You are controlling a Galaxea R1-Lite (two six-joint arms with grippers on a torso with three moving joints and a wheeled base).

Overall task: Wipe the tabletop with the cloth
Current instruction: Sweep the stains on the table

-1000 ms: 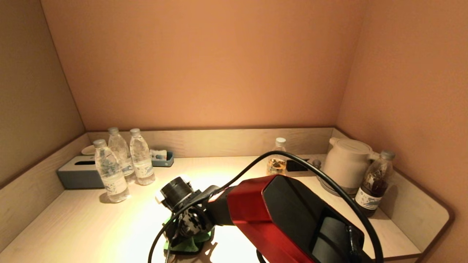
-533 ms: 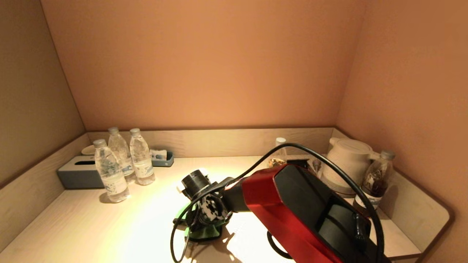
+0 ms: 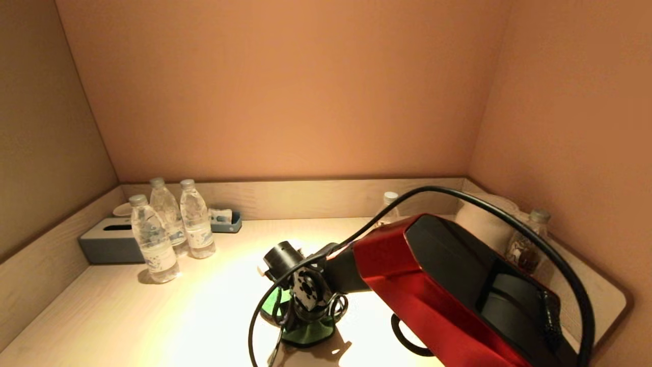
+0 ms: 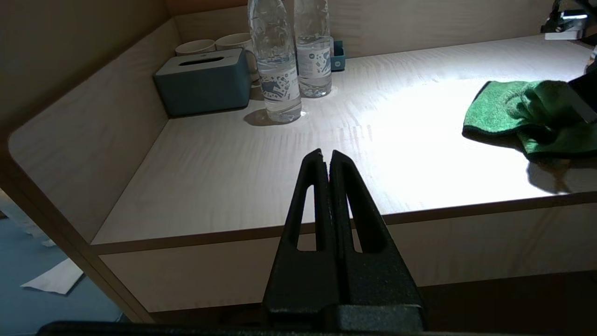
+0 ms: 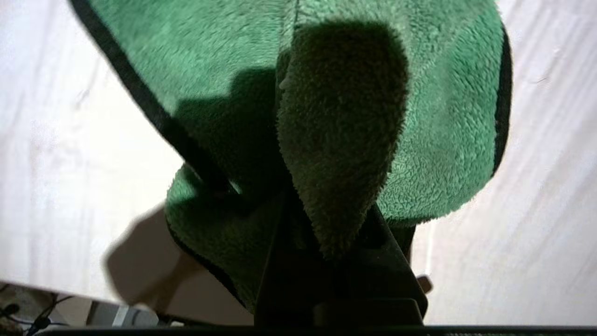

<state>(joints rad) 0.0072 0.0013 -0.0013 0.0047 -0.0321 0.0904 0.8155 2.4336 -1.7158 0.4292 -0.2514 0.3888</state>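
Your right gripper (image 5: 336, 233) is clamped on the fuzzy green cloth (image 5: 326, 116) — it trails beneath the fingers onto the pale wooden tabletop (image 3: 153, 316).

Bare peach walls (image 3: 285, 86), pale wood counter (image 3: 102, 316) with raised wooden edging (image 3: 316, 196), bright overhead light pool

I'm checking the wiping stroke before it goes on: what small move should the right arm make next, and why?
Probably keep sliding the green cloth toward the robot's right. The right gripper is pinching the cloth against the tabletop, and bare surface lies on that side. The left gripper is parked, shut, off the front edge.
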